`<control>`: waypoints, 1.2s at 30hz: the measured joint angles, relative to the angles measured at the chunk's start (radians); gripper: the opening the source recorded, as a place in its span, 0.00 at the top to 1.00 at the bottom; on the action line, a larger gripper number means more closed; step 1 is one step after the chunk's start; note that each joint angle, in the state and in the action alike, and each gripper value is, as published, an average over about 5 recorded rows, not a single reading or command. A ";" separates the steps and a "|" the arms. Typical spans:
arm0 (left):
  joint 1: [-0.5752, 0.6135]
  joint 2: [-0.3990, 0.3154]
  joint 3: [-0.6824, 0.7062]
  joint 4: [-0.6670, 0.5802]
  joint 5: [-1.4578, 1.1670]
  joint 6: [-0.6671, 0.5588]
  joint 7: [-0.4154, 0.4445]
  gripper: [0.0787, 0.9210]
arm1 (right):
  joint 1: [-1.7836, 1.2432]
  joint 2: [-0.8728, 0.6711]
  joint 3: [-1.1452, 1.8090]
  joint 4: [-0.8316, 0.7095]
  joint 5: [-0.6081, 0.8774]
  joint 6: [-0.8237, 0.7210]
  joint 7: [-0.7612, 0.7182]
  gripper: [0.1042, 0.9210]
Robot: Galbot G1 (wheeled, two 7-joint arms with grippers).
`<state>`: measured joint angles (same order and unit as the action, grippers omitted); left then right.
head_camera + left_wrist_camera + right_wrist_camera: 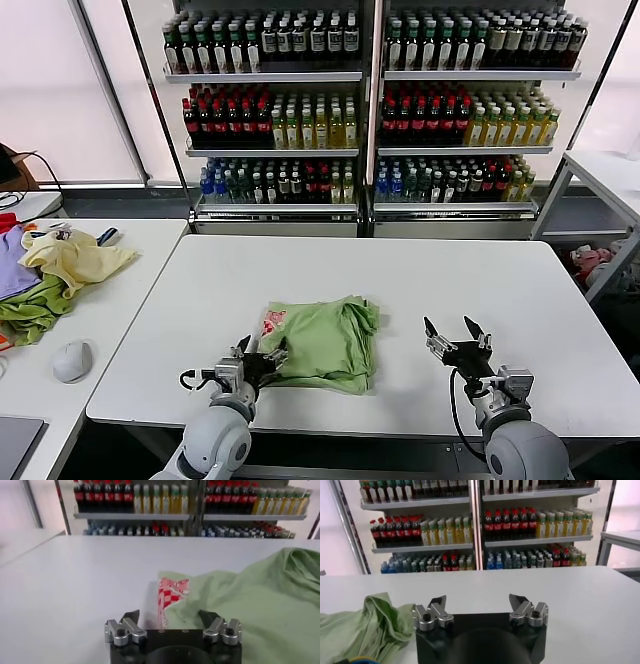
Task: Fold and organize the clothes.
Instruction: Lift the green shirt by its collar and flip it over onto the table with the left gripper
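Note:
The light green T-shirt [325, 342] lies folded in a rough square near the front middle of the white table [400, 270], its red-and-white patch [272, 321] at its far-left corner. My left gripper [261, 357] is open near that corner, jaws straddling the shirt's edge just below the patch [171, 591]. The shirt fills the right of the left wrist view [250, 600]. My right gripper [455, 331] is open and empty over bare table to the right of the shirt. The shirt's edge shows in the right wrist view [365, 625].
On a side table to the left lie a pale yellow garment [72, 258], a darker green garment [30, 308], a purple one [12, 262] and a white mouse [72, 360]. Shelves of bottles [370, 100] stand behind. Another table [605, 170] is at far right.

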<state>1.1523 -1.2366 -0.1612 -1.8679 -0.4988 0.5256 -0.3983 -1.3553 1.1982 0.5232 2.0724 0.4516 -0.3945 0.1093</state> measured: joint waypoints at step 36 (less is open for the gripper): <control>0.016 0.028 -0.364 -0.062 -0.746 0.033 0.032 0.95 | -0.017 -0.006 0.007 0.030 0.011 0.010 -0.002 0.12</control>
<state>1.1681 -1.2084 -0.5250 -1.9298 -1.2444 0.5589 -0.3660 -1.3719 1.1919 0.5299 2.1027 0.4628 -0.3846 0.1073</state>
